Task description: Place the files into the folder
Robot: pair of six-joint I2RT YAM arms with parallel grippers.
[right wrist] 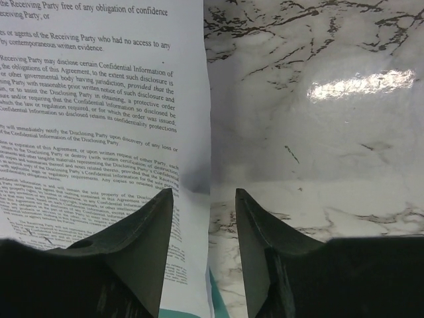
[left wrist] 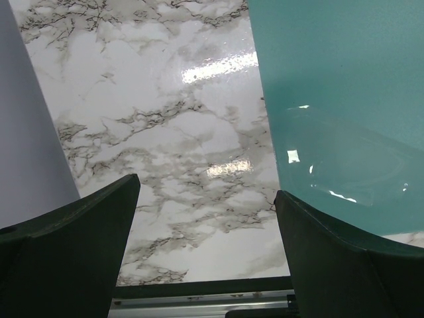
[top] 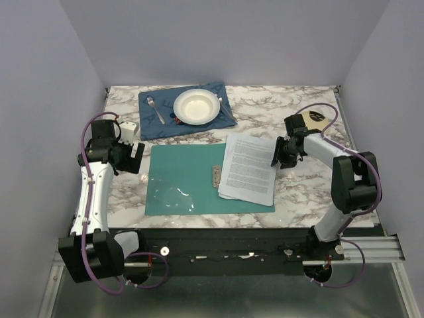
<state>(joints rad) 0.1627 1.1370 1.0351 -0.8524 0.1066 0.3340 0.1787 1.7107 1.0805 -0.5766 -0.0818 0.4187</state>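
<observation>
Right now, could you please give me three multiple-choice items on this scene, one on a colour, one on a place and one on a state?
1. What colour is the placemat? A) dark blue; B) red; C) yellow.
2. Where do the files lie? A) on the placemat; B) on the folder's right half; C) under the folder.
3. How is the left gripper? A) shut on the files; B) shut on the folder; C) open, holding nothing.
Answers: 1 A, the cloth is plainly dark blue; 2 B, the printed sheets cover the folder's right side; 3 C, its fingers stand wide apart with nothing between.
</observation>
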